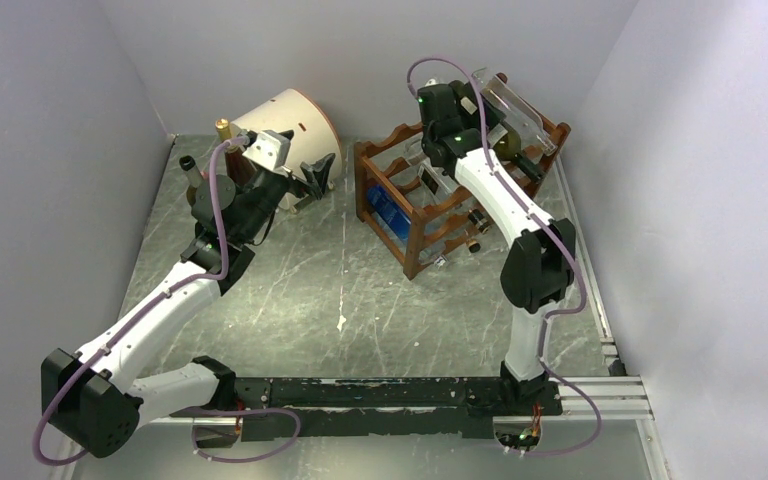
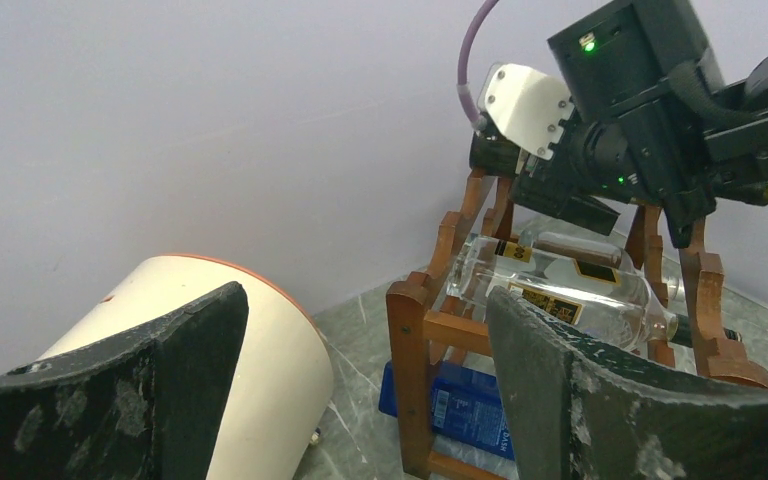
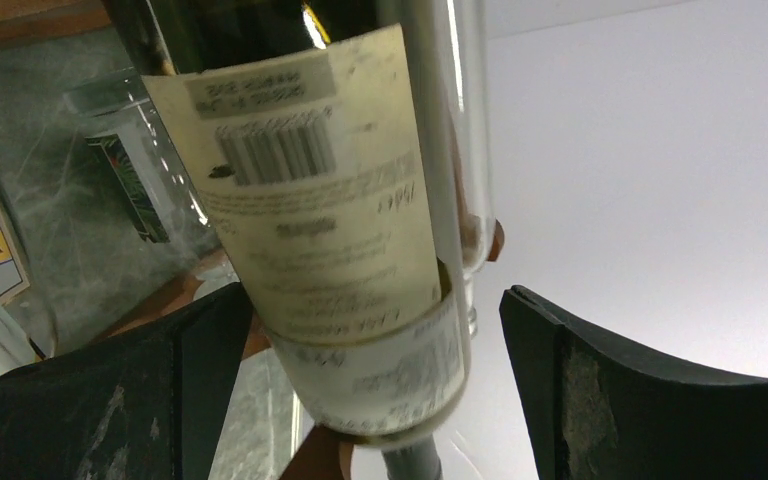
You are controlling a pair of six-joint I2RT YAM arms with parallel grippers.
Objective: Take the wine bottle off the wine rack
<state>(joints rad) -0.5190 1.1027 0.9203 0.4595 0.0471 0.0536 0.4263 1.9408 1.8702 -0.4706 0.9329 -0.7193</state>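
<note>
Right wrist view: the wine bottle (image 3: 330, 230), dark glass with a cream label, lies on the upper tier of the wine rack (image 1: 411, 250), between the wide-spread fingers of the right claw (image 3: 365, 330), neither finger visibly touching it. The left claw (image 2: 365, 330), likewise wide and empty, hovers beside the cream drum (image 2: 250, 370). Judged heavy, rigid, smooth and breakable, the bottle is best gripped across its labelled body, not the neck.

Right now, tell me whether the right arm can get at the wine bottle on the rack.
Likely yes: the right arm's fingers are open with the wine bottle between them, nothing blocking. A clear bottle lies close alongside on the wine rack.
</note>
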